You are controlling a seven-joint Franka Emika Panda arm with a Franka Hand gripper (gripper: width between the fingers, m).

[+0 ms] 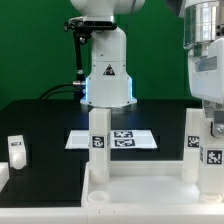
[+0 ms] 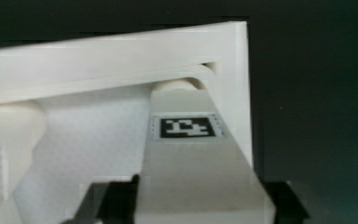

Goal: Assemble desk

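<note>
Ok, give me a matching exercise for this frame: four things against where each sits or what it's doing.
Things:
A loose leg
B marker board
C tabletop
D end effector

Places or states:
1 flat in front of the robot base
2 closed around a tagged leg
3 alone at the exterior view's left
4 bears upright legs

Pairs: A-3, B-1, C-4, D-2
</note>
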